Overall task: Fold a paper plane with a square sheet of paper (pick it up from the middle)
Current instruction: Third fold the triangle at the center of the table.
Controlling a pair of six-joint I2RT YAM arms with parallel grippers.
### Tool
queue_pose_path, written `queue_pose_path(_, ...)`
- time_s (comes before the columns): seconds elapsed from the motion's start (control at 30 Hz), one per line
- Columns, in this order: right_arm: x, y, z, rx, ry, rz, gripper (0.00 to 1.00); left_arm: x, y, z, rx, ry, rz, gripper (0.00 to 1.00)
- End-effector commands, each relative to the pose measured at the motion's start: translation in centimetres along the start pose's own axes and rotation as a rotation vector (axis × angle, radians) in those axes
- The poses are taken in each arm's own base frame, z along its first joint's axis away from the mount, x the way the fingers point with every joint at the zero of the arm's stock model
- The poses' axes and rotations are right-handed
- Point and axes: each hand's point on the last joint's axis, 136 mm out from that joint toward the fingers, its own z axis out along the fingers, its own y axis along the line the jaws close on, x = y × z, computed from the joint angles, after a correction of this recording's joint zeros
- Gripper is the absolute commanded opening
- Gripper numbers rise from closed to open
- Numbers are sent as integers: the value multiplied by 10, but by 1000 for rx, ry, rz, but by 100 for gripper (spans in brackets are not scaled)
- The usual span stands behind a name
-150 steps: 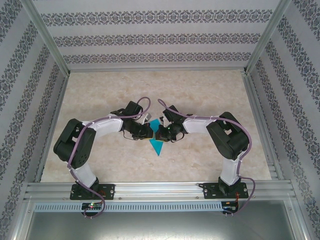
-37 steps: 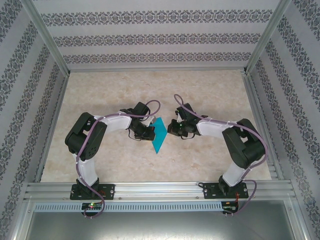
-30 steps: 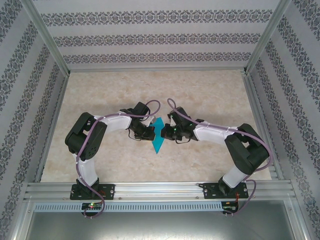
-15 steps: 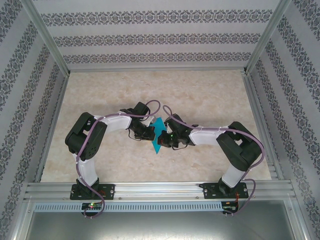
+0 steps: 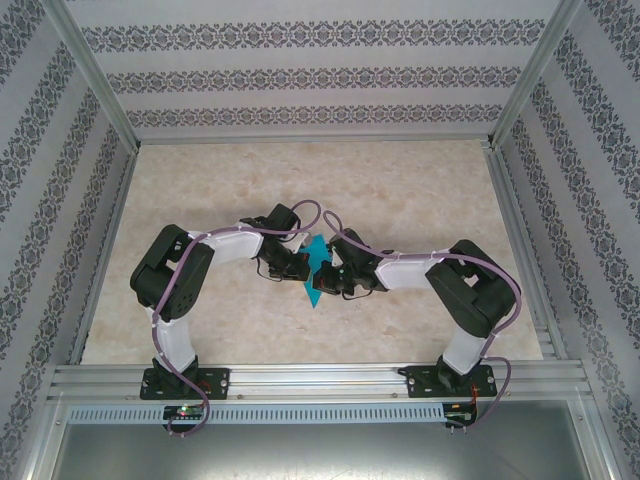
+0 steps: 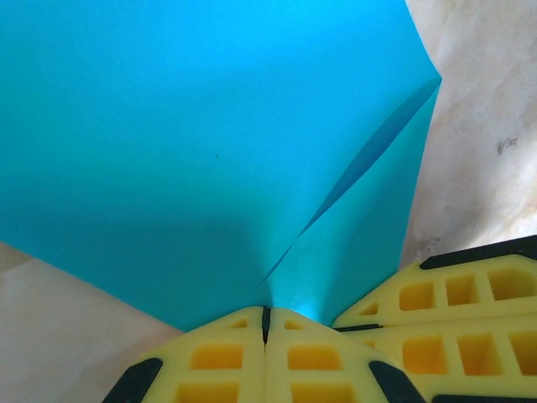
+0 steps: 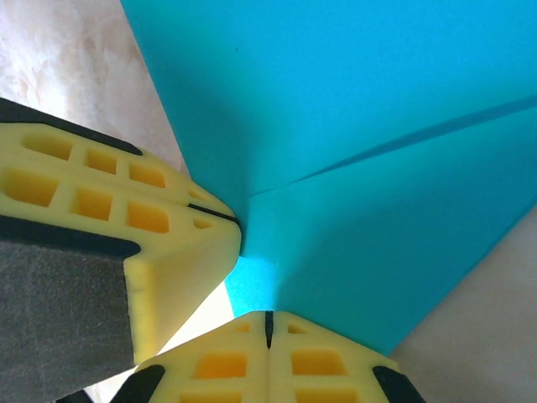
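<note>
**2 grippers pinch the paper between them**

From above, we see the left gripper (image 5: 299, 271) and the right gripper (image 5: 324, 284) facing each other tip to tip over the marbled table (image 5: 420, 190). The paper (image 5: 318, 251) stands between them as a narrow creased shape. 1 point of it reaches past the tips toward the arm bases.

In the left wrist view, the left gripper's 2 yellow fingers (image 6: 222, 361) are pressed together with no gap at the seam. An edge of the paper is nipped at their tips, and the sheet fans out straight ahead of them. A crease runs from that pinch up and to the right, with 1 flap lifting slightly off the other. Just right of the tips, the right gripper's fingers (image 6: 453, 294) come in at an angle against the paper's edge.

In the right wrist view, the right gripper's fingers (image 7: 319, 369) are likewise clamped tight. They catch the sheet's near edge at their tips, and the paper spreads ahead and to the right. The left gripper's fingers (image 7: 126, 201) enter from the left, and their tips meet the crease just ahead of the right gripper's tips.
</note>
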Motion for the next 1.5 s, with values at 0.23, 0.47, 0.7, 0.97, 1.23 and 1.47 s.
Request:
queue_pose_path(0.23,8,-9,11,17,34,18,5,31,35,15,-136,103,-73,10)
queue_pose_path(0.47,14,-16,14,20,49,28,4,10,8,-14,-86,17,-53,18)
queue_pose_path(0.7,15,-16,14,5,45,25,4,-1,-15,-29,-6,-40,-58,20)
queue_pose_path(0.97,13,-10,12,-26,30,18,2,0,-14,-12,40,-9,-85,14)
queue_pose_path(1.23,12,-7,8,-42,15,20,1,7,1,5,4,35,-102,11)
queue_pose_path(1.47,7,-1,-3,-54,-18,6,3,15,17,13,-55,64,-103,10)
